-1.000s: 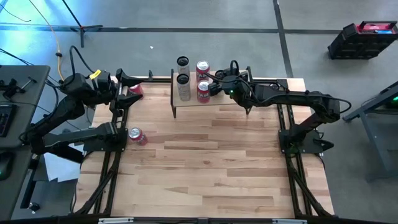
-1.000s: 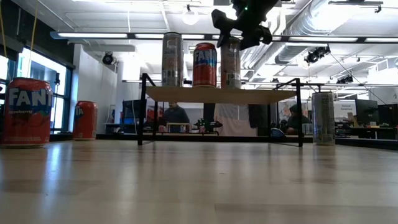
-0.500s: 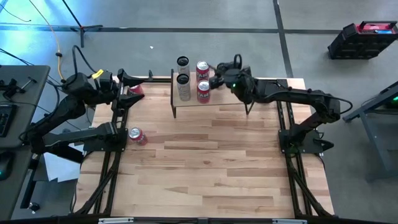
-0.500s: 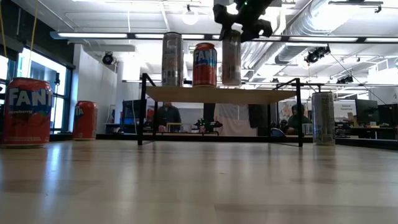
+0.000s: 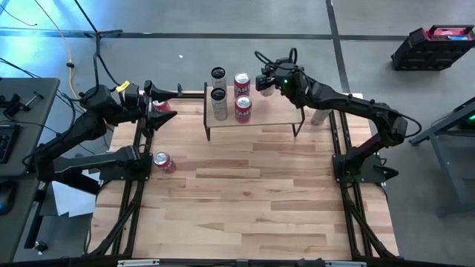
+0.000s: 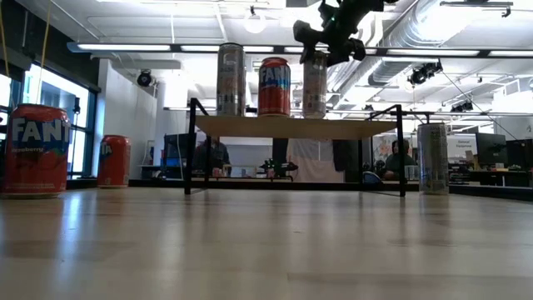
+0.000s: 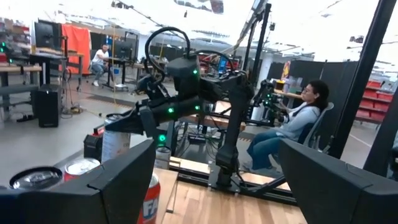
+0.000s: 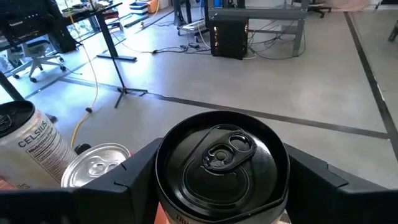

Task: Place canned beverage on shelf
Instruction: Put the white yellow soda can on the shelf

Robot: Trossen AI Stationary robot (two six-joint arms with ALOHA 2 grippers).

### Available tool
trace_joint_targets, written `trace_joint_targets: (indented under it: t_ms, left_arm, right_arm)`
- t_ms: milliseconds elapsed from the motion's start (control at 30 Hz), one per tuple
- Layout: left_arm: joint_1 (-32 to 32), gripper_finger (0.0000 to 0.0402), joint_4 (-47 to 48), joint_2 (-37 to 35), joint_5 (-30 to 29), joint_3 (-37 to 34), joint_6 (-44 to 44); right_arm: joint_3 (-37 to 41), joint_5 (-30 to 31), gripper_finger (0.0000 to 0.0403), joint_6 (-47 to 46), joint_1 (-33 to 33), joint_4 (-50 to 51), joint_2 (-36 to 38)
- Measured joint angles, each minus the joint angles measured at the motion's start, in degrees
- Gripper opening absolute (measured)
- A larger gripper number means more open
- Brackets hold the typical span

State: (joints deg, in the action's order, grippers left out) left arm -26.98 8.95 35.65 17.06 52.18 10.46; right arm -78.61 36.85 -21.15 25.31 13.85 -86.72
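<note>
The shelf (image 5: 274, 119) stands at the table's far middle, a light plank (image 6: 291, 127) on black legs. Upright on it are two pale cans (image 5: 218, 96) and two red cans (image 5: 243, 108). My right gripper (image 5: 267, 81) is shut on a black-lidded can (image 8: 221, 155) at the shelf's far side, beside the red cans. My left gripper (image 5: 152, 102) hangs open over the table's far left, next to a red can (image 5: 162, 106), and touches nothing. My right gripper pinches the can's upper wall just under its lid rim (image 8: 163, 177) between its two fingers, one on each side. The fingers come from the table's right, nearly level. The can (image 6: 315, 83) is upright, its base at plank height; whether it rests there I cannot tell.
A red can (image 5: 163, 162) lies on the table near the left arm. A tall silver can (image 5: 320, 115) stands on the table just right of the shelf. The plank's right part is bare. People sit in the room beyond the table.
My right gripper has carried the black-lidded can toward the table's far edge and slightly right, past the red cans. The can has stayed upright.
</note>
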Motion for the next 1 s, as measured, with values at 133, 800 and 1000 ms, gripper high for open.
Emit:
trace_joint_targets:
  t_ms: [133, 800, 1000]
  left_arm:
    - [0.02, 0.0328, -0.91, 1.32, -1.45, 0.0, -0.13]
    - [0.0, 0.0328, -1.99, 6.72, -2.51, 0.0, -1.66]
    - [0.0, 0.0328, -1.97, 6.72, -2.49, 0.0, -1.7]
  right_arm:
    - [-0.65, -1.32, 0.0245, 1.75, 0.38, -1.39, -1.45]
    - [-4.94, -2.96, 0.025, 2.21, 1.71, 1.14, -5.99]
    - [-4.94, -4.29, 0.025, 3.66, 1.71, -1.19, -7.92]
